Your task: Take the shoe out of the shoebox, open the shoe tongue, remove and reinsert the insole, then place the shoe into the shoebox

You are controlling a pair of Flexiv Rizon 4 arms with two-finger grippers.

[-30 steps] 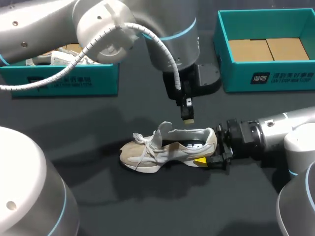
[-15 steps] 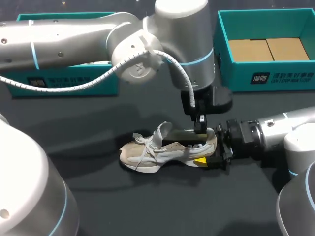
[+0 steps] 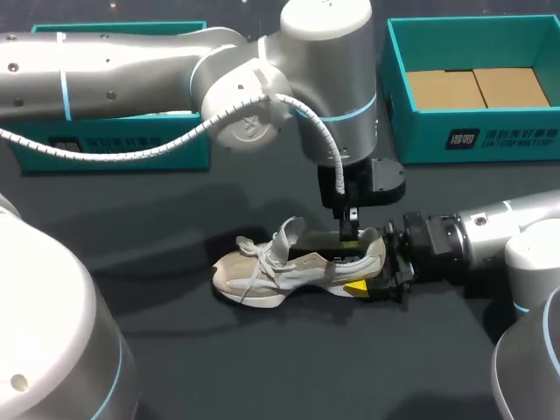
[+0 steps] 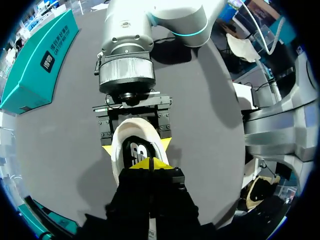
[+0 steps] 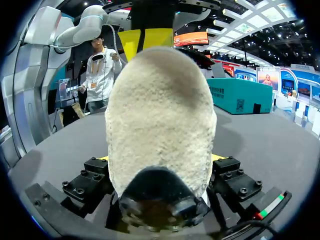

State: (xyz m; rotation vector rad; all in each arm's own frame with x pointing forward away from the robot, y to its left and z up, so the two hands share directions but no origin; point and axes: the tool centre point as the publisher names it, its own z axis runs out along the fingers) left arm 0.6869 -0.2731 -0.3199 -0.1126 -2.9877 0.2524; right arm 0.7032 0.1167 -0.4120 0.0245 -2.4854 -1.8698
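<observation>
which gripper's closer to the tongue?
Left. The left gripper sits in the opening of the shoe just behind the tongue; the right gripper clamps the heel, farther back.

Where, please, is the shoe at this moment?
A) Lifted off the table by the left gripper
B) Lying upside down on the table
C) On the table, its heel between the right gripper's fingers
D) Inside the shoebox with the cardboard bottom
C: the shoe rests sole-down on the table, and its heel sits between the fingers of the right gripper, which touch it from both sides.
</observation>
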